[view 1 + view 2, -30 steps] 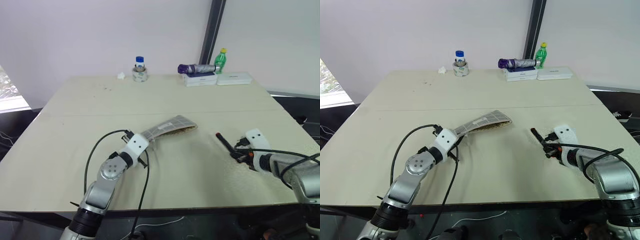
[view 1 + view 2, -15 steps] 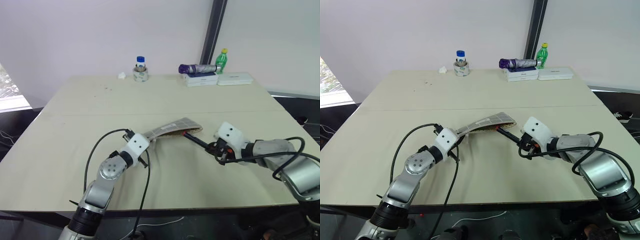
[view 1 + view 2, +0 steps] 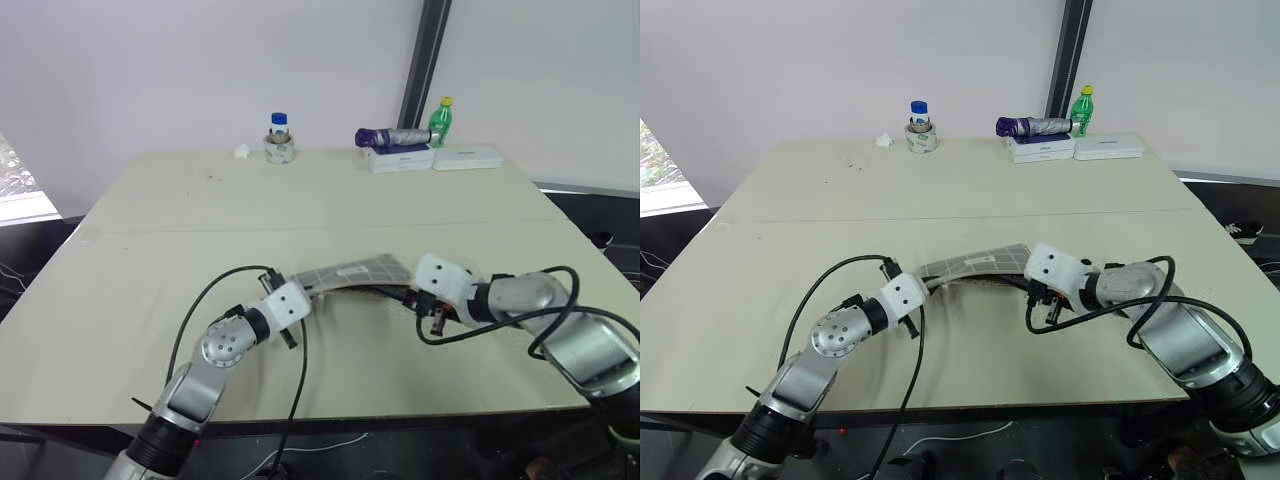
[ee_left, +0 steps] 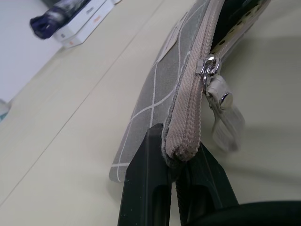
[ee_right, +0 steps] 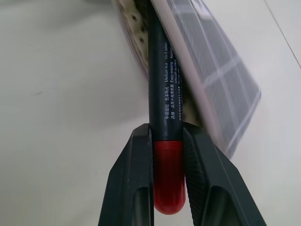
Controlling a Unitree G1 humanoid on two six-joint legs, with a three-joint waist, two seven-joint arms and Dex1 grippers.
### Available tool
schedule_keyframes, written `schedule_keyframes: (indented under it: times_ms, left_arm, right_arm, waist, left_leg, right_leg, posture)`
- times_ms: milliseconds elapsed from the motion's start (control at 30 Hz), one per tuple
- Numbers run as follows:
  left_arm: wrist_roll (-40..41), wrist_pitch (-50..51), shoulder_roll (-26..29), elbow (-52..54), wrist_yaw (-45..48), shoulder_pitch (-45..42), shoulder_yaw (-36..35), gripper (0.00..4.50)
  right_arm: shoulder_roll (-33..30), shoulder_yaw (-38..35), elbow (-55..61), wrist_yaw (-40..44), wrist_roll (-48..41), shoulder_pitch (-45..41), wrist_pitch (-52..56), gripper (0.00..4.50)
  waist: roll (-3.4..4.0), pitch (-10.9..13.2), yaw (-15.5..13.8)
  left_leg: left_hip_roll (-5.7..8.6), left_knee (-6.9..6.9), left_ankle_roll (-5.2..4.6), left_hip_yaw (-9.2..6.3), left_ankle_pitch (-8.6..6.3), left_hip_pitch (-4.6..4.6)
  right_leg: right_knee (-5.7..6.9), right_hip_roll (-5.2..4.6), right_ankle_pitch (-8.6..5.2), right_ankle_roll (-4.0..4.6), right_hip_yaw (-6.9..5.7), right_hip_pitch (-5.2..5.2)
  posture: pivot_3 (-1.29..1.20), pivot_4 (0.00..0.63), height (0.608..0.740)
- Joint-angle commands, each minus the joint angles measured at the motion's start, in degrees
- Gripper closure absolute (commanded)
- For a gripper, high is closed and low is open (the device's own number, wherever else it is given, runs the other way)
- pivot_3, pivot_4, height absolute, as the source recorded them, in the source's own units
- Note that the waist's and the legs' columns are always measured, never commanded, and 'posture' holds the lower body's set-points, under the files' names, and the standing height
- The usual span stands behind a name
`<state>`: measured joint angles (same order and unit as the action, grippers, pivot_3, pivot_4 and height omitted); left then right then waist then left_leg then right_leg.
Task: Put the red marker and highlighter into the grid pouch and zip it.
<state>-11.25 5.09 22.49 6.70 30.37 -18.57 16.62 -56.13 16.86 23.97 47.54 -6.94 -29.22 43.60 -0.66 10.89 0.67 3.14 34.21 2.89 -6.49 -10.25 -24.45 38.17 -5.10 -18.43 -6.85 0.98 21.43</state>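
Left jaws pinch the grid pouch (image 4: 181, 101) end; right jaws clamp the red marker (image 5: 164, 141), tip inside it

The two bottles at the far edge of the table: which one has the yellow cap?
The green bottle, standing beside the white boxes, has the yellow cap. The other, a clear bottle farther along the edge, has a blue cap.
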Motion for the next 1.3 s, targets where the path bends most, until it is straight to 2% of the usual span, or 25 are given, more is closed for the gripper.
schedule_keyframes:
  times_ms: [33, 267, 333, 367, 467, 700, 867, 1133, 1300]
  left_arm:
    - [0.3, -2.5, 0.3, 1.6, 1.9, -0.7, 1.0, 4.50]
    - [0.9, -1.8, -0.3, 2.6, 3.0, -0.3, 0.7, 4.50]
    - [1.2, -1.1, -0.5, 2.9, 2.7, 0.1, 0.3, 4.50]
    - [1.7, -0.2, -0.9, 3.2, 2.5, 0.4, -0.2, 4.50]
    - [4.8, 5.6, -3.4, 4.0, 1.1, 0.2, -3.0, 4.50]
    - [11.3, 18.7, -9.1, 4.3, -1.4, -5.2, -8.5, 4.50]
    - [15.5, 28.3, -12.0, 3.5, -1.9, -10.8, -10.3, 4.50]
    - [24.1, 41.6, -15.7, 3.5, -3.3, -17.4, -14.6, 4.50]
    - [28.3, 45.5, -15.9, 4.7, -3.6, -18.2, -16.2, 4.50]
  right_arm:
    - [0.2, 1.5, 0.8, 1.2, 3.3, -2.8, -3.0, 4.17]
    - [3.5, 2.8, -0.1, 3.4, 4.7, -5.3, -3.5, 4.17]
    - [3.6, 2.3, -0.2, 4.1, 4.9, -5.3, -3.6, 3.11]
    - [3.6, 1.5, 0.0, 4.3, 4.7, -5.2, -3.6, 2.73]
    - [4.7, -5.4, 2.2, 4.9, -0.6, -4.9, -2.2, 1.26]
    - [5.1, -18.0, 5.9, 7.3, -11.7, -5.2, 2.5, 1.26]
    - [5.9, -16.6, 8.8, 5.5, -14.1, -1.7, 5.1, 1.26]
    - [21.7, -12.9, 1.6, -11.8, -10.9, -3.2, 11.3, 1.26]
    - [27.2, -15.0, -1.4, -16.4, -12.1, -4.5, 13.4, 1.26]
  waist:
    - [0.00, 0.0, 0.0]
    - [0.00, 0.0, 0.0]
    - [0.00, 0.0, 0.0]
    - [0.00, 0.0, 0.0]
    - [0.00, 0.0, 0.0]
    - [0.00, 0.0, 0.0]
    - [-0.02, 0.0, 0.0]
    - [-0.02, 0.0, 0.2]
    - [-0.02, 0.0, 0.1]
  left_leg:
    - [-0.01, 0.00, 0.00, 0.00, 0.00, 0.00]
    - [-0.01, -0.01, 0.00, -0.03, 0.00, 0.00]
    - [-0.01, 0.00, 0.00, -0.03, 0.00, 0.00]
    - [0.00, 0.00, 0.00, -0.03, 0.00, 0.00]
    - [0.00, 0.00, 0.00, -0.04, 0.00, 0.00]
    - [0.01, 0.04, -0.01, -0.08, 0.00, 0.01]
    - [0.04, 0.07, -0.01, -0.07, 0.00, 0.00]
    - [0.04, 0.07, 0.01, -0.08, 0.01, 0.01]
    - [0.05, 0.06, 0.01, -0.08, 0.01, 0.00]
  right_leg:
    - [0.00, 0.00, 0.00, 0.00, 0.00, 0.00]
    - [0.00, 0.00, 0.00, 0.00, 0.00, 0.00]
    - [0.00, -0.01, 0.00, 0.00, 0.00, 0.00]
    - [0.00, -0.01, 0.00, 0.00, 0.00, 0.00]
    - [0.01, -0.02, 0.00, -0.01, 0.00, -0.01]
    - [0.02, 0.01, 0.02, -0.03, -0.05, -0.07]
    - [0.01, 0.02, 0.02, -0.04, -0.08, -0.09]
    - [0.08, 0.07, 0.03, -0.04, -0.04, -0.03]
    - [0.07, 0.06, 0.03, -0.04, -0.02, -0.01]
  posture:
    - [0.00, 0.150, 0.740]
    - [0.00, 0.150, 0.740]
    - [0.00, 0.150, 0.740]
    - [0.00, 0.150, 0.740]
    - [0.00, 0.150, 0.740]
    - [0.00, 0.150, 0.740]
    - [0.00, 0.150, 0.740]
    - [0.00, 0.150, 0.740]
    - [0.00, 0.150, 0.740]
